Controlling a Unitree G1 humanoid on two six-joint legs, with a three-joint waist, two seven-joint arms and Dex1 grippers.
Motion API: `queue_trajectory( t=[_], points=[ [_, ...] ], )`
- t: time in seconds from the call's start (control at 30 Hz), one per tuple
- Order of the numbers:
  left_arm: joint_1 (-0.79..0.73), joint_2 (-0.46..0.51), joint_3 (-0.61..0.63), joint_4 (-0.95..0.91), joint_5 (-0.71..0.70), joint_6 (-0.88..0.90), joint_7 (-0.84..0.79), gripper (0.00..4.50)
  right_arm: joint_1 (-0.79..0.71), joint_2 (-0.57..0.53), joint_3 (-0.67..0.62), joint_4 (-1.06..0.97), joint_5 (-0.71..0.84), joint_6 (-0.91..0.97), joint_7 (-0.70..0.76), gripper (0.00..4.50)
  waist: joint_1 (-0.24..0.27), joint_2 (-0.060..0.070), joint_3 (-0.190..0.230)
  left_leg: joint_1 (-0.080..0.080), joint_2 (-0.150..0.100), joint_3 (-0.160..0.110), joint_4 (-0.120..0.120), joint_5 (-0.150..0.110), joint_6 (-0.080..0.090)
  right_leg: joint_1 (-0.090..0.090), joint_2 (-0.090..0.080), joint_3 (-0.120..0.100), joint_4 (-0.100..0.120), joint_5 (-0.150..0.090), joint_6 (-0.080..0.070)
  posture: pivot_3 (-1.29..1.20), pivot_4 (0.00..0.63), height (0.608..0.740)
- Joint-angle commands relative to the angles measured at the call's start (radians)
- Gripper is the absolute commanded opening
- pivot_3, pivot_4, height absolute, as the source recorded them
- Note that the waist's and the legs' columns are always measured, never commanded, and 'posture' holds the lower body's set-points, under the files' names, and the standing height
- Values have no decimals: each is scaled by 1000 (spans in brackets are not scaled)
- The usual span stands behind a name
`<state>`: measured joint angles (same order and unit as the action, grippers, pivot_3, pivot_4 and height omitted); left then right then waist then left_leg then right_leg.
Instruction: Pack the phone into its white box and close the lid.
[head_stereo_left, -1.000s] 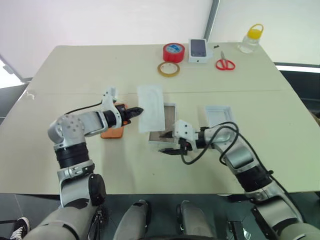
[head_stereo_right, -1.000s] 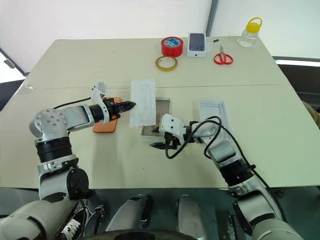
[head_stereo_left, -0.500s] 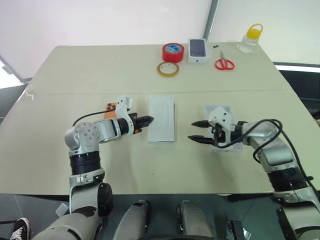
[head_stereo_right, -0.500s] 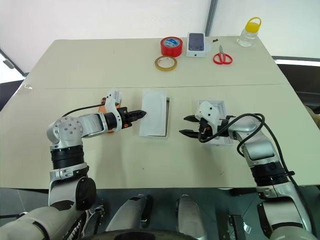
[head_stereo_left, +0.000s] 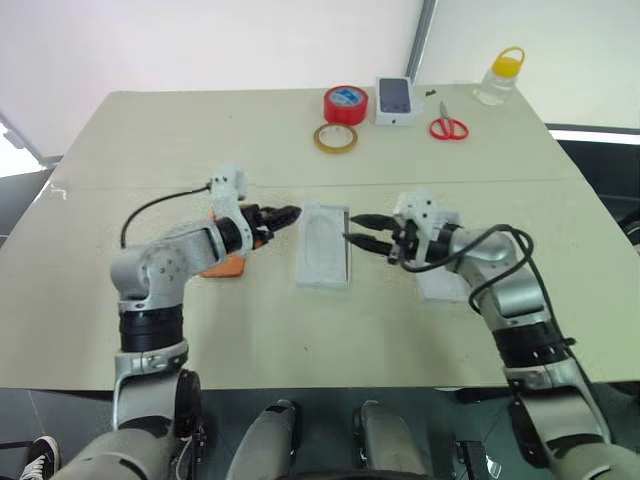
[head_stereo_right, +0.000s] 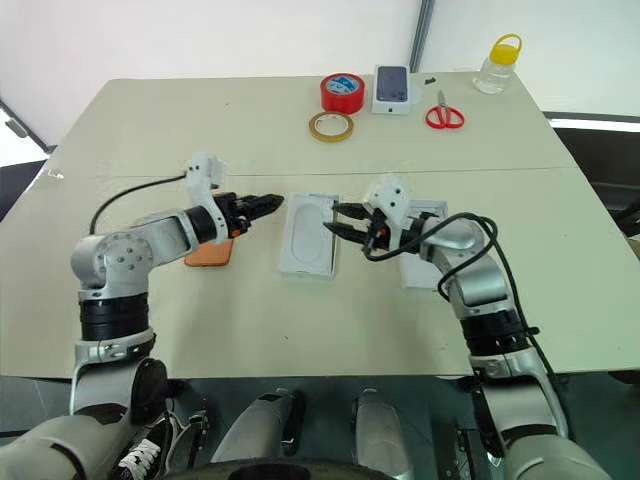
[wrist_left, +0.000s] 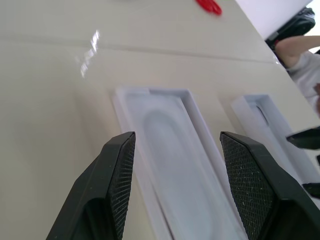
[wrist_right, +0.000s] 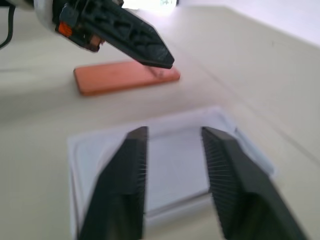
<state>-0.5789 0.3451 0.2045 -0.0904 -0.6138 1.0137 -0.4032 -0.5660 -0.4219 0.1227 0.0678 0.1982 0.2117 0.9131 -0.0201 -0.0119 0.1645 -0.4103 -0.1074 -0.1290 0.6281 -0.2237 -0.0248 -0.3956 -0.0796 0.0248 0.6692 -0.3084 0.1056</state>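
The phone (head_stereo_left: 226, 266) is lying flat on the table (head_stereo_left: 200, 140), back up, just left of its white box (wrist_left: 150, 91) and tucked partly beneath my left forearm. It is looking like a slim, stiff slab with smooth faces and rounded edges, so I am judging it moderately heavy for its size, slippery and worth treating gently. The long edges are the place to pinch it, near the middle, keeping off the camera corner.

The box is sitting at the centre, open side up, and a flat white card with a rounded outline (wrist_left: 175, 145) is lying inside it, covering the floor. That card is occupying the very spot the phone needs.

My left pincer (head_stereo_left: 283, 214) is hovering at the box's far left corner, fingers (wrist_left: 117, 185) spread and gripping nothing. My right pincer (head_stereo_left: 352, 229) is pointing in from the other side, over the box's right wall, parted by a narrower gap and also empty.

The lid (head_stereo_left: 441, 283) is waiting to the right of the box, inner side up, under my right arm. It is looking like thin, light cardboard, easily crushed, so I am planning a soft pinch on one wall.
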Motion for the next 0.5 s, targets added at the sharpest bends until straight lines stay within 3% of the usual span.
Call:
queue_trajectory(
  t=[0.03,0.23,0.5],
  points=[
    [71,104,-72,-44,117,-234,-130,2848,-30,26,50,53,-79,-75,-52,98,2,0,0,0,0,0,0,0,0,0,0,0,0,0,0,0,150,740],
    [249,213,-23,-12,158,-511,-308,2848,-91,107,153,124,-152,-119,-61,98,0,1,0,0,0,0,-1,0,0,0,-1,0,-1,0,0,0,150,740],
    [353,222,51,-31,122,-574,-321,2848,-202,104,272,323,-343,-221,-93,98,7,1,0,0,0,-1,-2,0,0,-4,0,-1,-2,0,-1,0,150,740]
  ],
)
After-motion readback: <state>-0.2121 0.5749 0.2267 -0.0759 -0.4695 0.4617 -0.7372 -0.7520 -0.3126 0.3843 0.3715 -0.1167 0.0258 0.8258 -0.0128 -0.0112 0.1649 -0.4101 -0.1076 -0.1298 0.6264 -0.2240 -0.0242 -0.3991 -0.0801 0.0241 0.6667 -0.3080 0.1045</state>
